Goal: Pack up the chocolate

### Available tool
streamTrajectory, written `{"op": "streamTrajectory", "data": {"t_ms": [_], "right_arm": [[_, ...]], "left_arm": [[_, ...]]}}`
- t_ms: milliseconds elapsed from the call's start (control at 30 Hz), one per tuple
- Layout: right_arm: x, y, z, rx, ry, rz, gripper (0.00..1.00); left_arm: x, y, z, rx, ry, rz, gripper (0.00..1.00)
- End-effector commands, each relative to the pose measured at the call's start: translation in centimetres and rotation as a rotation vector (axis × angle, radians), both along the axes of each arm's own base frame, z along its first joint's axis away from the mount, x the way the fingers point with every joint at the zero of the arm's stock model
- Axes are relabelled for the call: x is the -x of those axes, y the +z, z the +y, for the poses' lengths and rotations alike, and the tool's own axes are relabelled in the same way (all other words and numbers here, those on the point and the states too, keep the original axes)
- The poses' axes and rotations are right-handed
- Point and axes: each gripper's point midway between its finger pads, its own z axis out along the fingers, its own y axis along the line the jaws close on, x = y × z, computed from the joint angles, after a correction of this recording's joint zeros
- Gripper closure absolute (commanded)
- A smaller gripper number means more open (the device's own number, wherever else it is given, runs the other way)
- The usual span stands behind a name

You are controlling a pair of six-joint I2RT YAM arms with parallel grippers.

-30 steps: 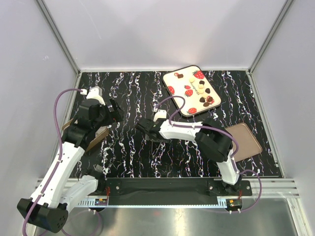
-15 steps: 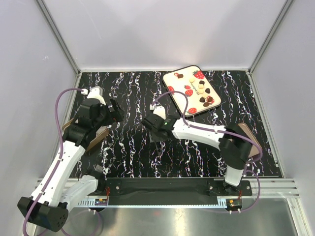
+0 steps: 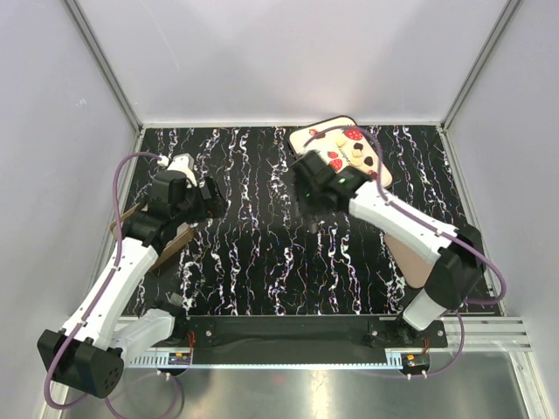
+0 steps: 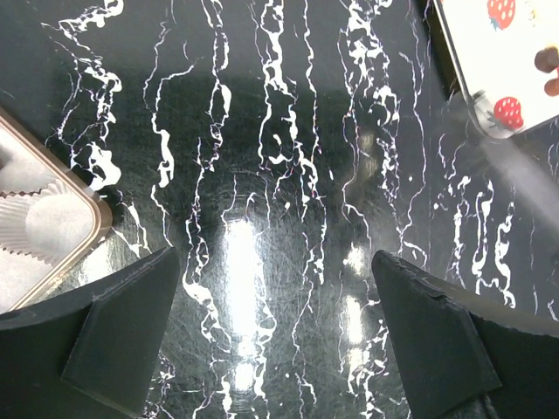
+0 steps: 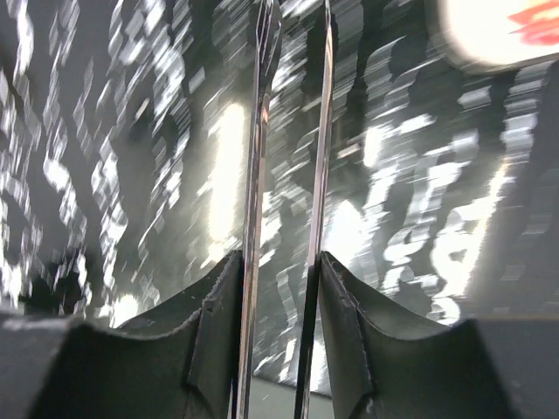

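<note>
The chocolate pieces (image 3: 360,158), dark brown and white, lie on a cream tray (image 3: 346,126) with printed strawberries at the back right. My right gripper (image 3: 307,188) hangs just left of the tray, shut on thin metal tweezers (image 5: 288,157) that point at the table; that view is motion-blurred, with the tray (image 5: 498,30) at top right. My left gripper (image 3: 210,199) is open and empty over bare table (image 4: 275,262). A tan box (image 4: 83,201) with white paper cups (image 4: 44,223) lies at its left. The tray corner (image 4: 489,52) and a dark piece (image 4: 546,59) show at its upper right.
The tan box (image 3: 127,220) lies under my left arm at the left edge. A flat brown lid (image 3: 409,262) lies at the right, mostly hidden by my right arm. White walls and metal posts enclose the dark marbled table (image 3: 244,253). A blurred grey streak (image 4: 515,166) crosses below the tray corner.
My right arm has swung from the middle of the table back and right, up to the tray's left side, now holding the tweezers. My left gripper has shifted slightly right.
</note>
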Motion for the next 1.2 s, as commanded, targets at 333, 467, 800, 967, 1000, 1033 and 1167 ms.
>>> {"op": "streamTrajectory", "data": {"t_ms": [333,467,800,967,1000,1033,1167], "right_arm": [[-9.9,2.9,-15.0,0.094,-0.335,-0.077,0.55],[-11.4,1.7,-16.4,0.092,-0.368,-0.058,0.56],[-14.0,-1.3,-18.0,0.085,-0.380,-0.034,0.56],[-14.3,-2.3,-17.6,0.062,-0.377,-0.014,0.56],[-14.2,-2.6,-17.7,0.063,-0.378,-0.006,0.55],[-14.2,-2.8,-17.8,0.063,-0.382,-0.001,0.55],[-14.1,-3.6,-17.9,0.061,-0.386,0.012,0.55]], "left_arm": [[-0.2,1.1,-1.6,0.023,-0.121,-0.030,0.01],[0.0,0.6,-1.7,0.020,-0.127,-0.022,0.01],[-0.1,0.7,-1.7,0.019,-0.129,-0.025,0.01],[-0.1,0.6,-1.5,0.013,-0.124,-0.024,0.01],[-0.1,0.7,-1.5,0.010,-0.120,-0.026,0.01],[-0.1,0.6,-1.5,0.011,-0.121,-0.024,0.01],[-0.2,0.7,-1.5,0.012,-0.119,-0.027,0.01]]}}
